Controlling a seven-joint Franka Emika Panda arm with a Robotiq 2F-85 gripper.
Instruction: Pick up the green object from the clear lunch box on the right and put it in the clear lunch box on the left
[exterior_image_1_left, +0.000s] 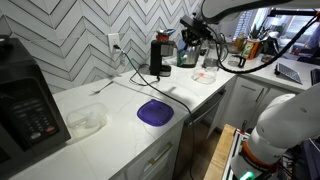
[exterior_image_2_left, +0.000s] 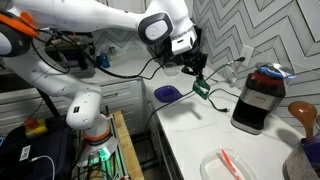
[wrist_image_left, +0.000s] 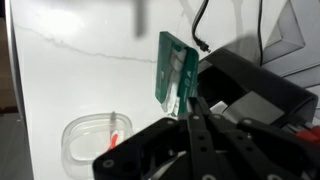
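Jaws clamp the green object (wrist_image_left: 175, 75), its upper end hidden between them. A clear box (wrist_image_left: 85, 140) sits partly behind them. White table (exterior_image_1_left: 120, 100), chevron-tiled wall (exterior_image_1_left: 70, 40).

The arm (exterior_image_2_left: 95, 18) is built of glossy white, rounded links, with a dark circular cap (exterior_image_2_left: 153, 27) on one joint and an orange band (exterior_image_2_left: 30, 26). Its claw (exterior_image_2_left: 198, 72) is matte black, with angular fingers (wrist_image_left: 200, 135).

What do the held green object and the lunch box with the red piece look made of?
The green object looks like opaque cardboard; no light shows through it. The lunch box is likely smooth clear plastic; the white counter shows through its walls.
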